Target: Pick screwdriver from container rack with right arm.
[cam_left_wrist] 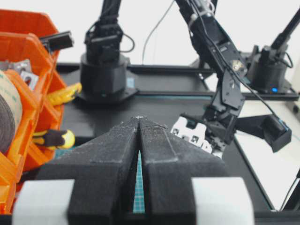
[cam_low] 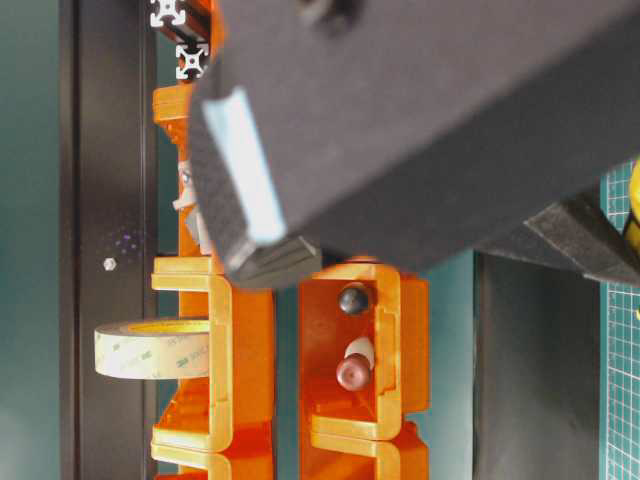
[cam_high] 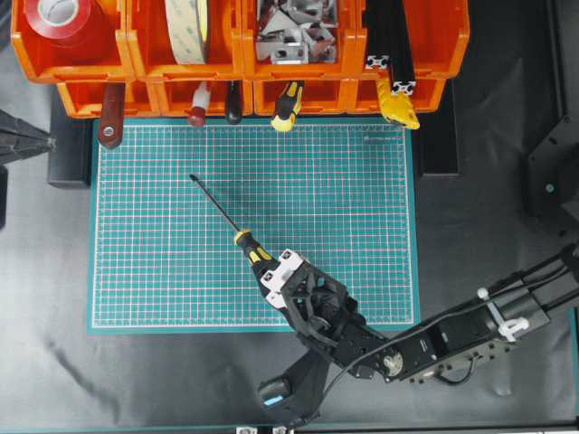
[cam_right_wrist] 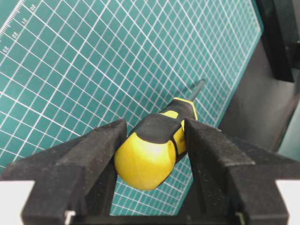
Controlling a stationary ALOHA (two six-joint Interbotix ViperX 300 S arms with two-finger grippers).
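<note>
One long yellow-and-black-handled screwdriver sits clenched by its handle in my right pincer, over the green mat's near edge; left pincer clenched empty.

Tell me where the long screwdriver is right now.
In the overhead view the screwdriver is out of the container rack, over the green mat's lower middle, its handle clamped in the right gripper and its tip pointing up-left.
</note>
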